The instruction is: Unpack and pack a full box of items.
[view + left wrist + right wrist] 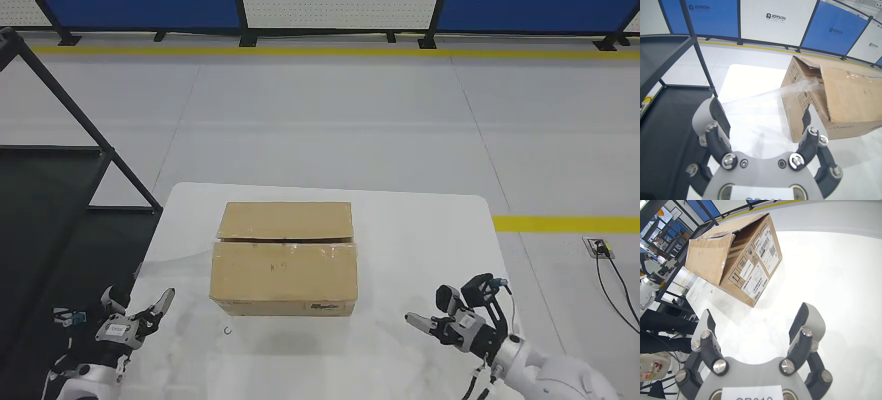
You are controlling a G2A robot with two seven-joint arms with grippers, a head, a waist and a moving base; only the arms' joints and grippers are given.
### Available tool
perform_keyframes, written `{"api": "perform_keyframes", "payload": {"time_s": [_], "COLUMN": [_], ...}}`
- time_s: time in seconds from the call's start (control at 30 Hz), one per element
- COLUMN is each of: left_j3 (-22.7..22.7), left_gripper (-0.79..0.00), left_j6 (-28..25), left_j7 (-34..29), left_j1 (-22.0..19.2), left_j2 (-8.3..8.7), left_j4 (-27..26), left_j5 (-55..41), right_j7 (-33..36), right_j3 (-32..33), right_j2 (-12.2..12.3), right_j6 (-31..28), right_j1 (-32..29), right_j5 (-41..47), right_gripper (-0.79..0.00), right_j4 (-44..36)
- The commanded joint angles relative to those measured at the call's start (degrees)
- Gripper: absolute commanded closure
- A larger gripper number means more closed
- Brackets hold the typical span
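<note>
While the box sits shut mid-tabletop, seen from above, left gripper and right gripper flank it, well apart, so I'd bring both in evenly to lift the flaps. From the left wrist, the gripper gapes empty, with the box ahead and loose tape trailing off it. From the right wrist, the gripper is likewise spread and empty, and the box ahead has one flap edge slightly lifted.

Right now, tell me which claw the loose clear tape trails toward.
The left claw: clear tape stretches from the box toward it. The right claw faces the box's labelled end instead.
</note>
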Motion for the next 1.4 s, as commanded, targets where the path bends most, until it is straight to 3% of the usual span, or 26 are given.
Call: {"api": "perform_keyframes", "payload": {"time_s": [0.0,0.17,0.4,0.63,1.1,1.37], "left_j3": [0.6,0.8,0.9,0.1,1.6,1.4], "left_gripper": [-0.785,-0.785,-0.785,-0.785,-0.785,-0.785], "left_j6": [-0.8,-3.5,-6.1,-9.2,-10.2,-11.3], "left_j7": [-2.0,-6.3,-9.5,-9.6,-10.6,-17.1], "left_j1": [-1.1,-5.0,-8.7,-8.2,-7.9,-9.7], "left_j2": [-0.03,0.14,0.37,0.62,0.69,0.96], "left_j4": [1.2,2.6,3.5,1.3,0.8,1.6], "left_j5": [-2.7,-8.3,-13.4,-14.0,-12.5,-23.1], "right_j7": [-0.8,0.6,9.0,12.6,11.7,11.4], "right_j3": [-0.7,-4.6,-9.9,-14.0,-15.6,-20.6], "right_j2": [0.0,-0.2,-0.3,-0.8,-0.8,-1.6], "right_j6": [-1.0,-3.8,-9.1,-9.8,-8.8,-7.3], "right_j1": [0.2,6.1,17.5,25.5,25.6,32.1], "right_j5": [2.1,9.7,25.6,39.9,37.6,36.0], "right_gripper": [-0.785,-0.785,-0.785,-0.785,-0.785,-0.785], "right_j4": [0.9,6.1,15.1,23.3,22.9,28.3]}}
